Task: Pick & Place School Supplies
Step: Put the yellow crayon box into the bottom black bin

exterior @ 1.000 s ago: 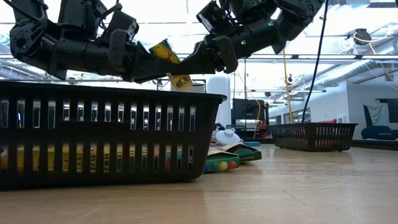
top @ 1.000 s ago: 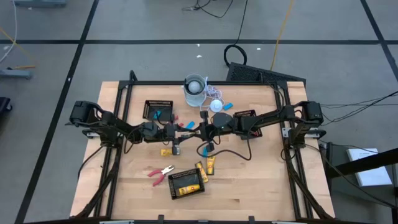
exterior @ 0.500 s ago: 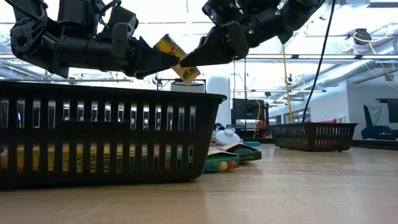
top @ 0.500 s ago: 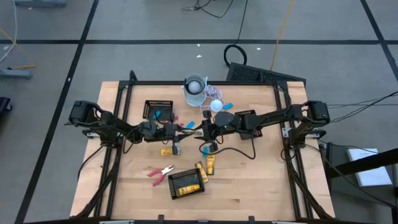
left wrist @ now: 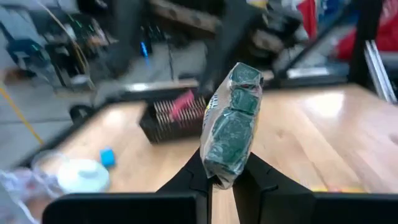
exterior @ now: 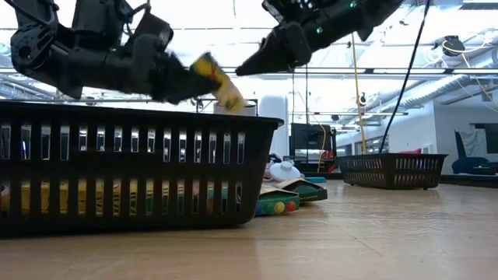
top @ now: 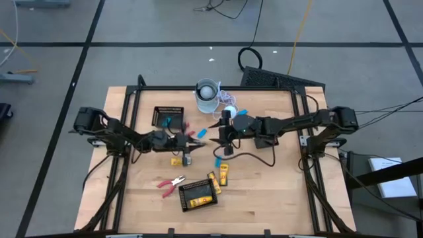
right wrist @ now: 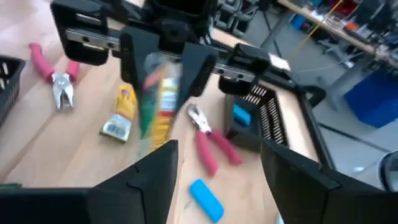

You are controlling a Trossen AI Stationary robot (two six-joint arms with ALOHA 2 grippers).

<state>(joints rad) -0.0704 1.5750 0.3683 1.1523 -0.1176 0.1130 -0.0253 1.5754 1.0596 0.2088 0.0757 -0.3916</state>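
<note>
While the left claw [left wrist: 221, 180] is clamped on a yellow-and-black piece [left wrist: 229, 124] in mid-air above the surface [top: 277, 192] and the right claw [right wrist: 217, 155] stands wide and empty, sorting looks partial: front tray [top: 198, 194] holds some, pliers [top: 170, 183] and blue sticks [top: 217, 160] still loose.

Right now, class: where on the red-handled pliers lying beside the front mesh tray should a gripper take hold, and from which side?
Probably from straight above, across the narrow neck of the red-handled pliers: they lie flat on the table, their handles splay apart, and the mesh tray sits close beside the tip end.
</note>
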